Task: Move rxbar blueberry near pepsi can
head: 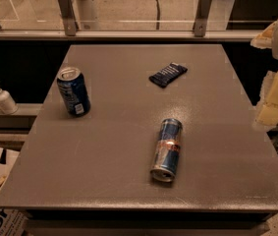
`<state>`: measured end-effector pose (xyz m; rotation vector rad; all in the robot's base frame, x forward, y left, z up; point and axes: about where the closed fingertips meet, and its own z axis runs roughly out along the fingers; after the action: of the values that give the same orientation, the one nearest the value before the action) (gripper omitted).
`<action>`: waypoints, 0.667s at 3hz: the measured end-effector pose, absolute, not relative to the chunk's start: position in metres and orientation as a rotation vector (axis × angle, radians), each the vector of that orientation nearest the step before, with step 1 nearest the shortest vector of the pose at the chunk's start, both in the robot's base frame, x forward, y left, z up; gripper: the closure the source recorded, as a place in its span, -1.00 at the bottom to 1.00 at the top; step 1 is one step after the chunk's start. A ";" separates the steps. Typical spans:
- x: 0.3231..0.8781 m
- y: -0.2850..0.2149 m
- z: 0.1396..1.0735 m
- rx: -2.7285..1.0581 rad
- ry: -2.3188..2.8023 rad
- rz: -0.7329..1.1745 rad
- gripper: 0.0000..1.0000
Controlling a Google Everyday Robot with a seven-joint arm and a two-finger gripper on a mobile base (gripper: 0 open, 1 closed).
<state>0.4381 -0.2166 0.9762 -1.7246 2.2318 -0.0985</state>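
The rxbar blueberry [168, 74], a small flat bar in a dark navy wrapper, lies on the grey table [128, 181] at the back, right of centre. The pepsi can [73, 91], dark blue with a silver top, stands upright at the table's left side, well apart from the bar. My gripper [277, 96], pale and yellowish, hangs at the right edge of the view, beyond the table's right side and away from the bar, holding nothing that I can see.
A slim blue-and-silver can [167, 150] lies on its side in the front middle of the table. A white pump bottle [2, 98] stands on a ledge to the left. A glass railing [128, 26] runs behind the table.
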 end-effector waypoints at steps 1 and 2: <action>0.438 -0.217 0.976 -1.724 2.232 -0.099 -1.00; 0.447 -0.216 0.976 -1.733 2.194 -0.065 -1.00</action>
<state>0.4465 -0.2165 0.9755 -1.7327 2.1943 -0.0653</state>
